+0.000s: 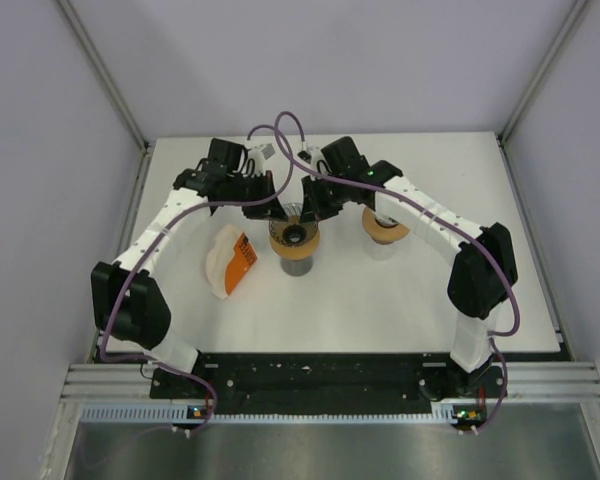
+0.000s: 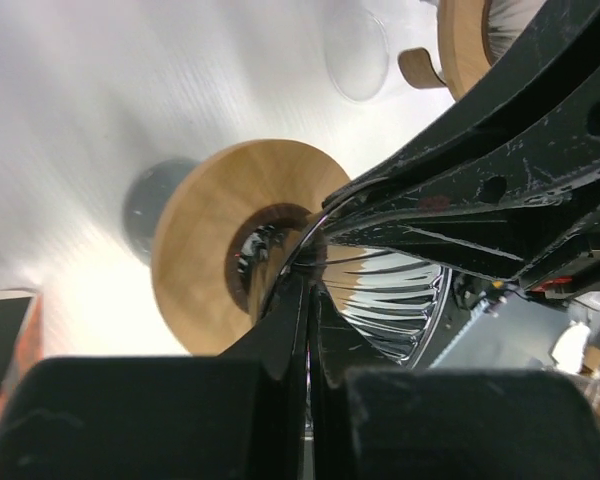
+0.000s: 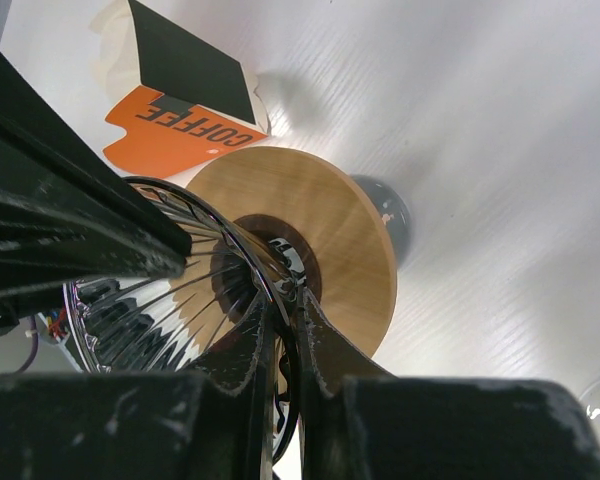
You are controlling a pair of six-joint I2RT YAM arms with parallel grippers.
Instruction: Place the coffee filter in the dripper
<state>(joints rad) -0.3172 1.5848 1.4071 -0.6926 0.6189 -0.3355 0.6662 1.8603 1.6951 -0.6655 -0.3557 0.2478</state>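
top external view: dripper (image 1: 294, 238), a wooden collar around a shiny ribbed cone, stands mid-table on a dark grey base. the white table (image 1: 380, 300) carries all items listed.

left gripper (image 1: 272, 207): at the dripper's rim from the rear left.

right gripper (image 1: 317, 203): at the same rim from the rear right, facing the left one across the cone.

coffee filter pack (image 1: 229, 262): a pale stack with an orange and black label. it lies flat on the table just left of the dripper, apart from it and outside it. neither gripper touches it.

second dripper (image 1: 384, 228): wooden collar, stands to the right of the first, partly hidden under the right arm.

purple cables (image 1: 280, 125): looped above both wrists.

left wrist view: the fingers are pressed together close to the thin wire rim of the cone. the wooden collar sits beyond them.

right wrist view: the fingers are drawn narrow and nip the wire rim on the opposite side. the word "coffee" reads on the orange label lying beyond the collar.
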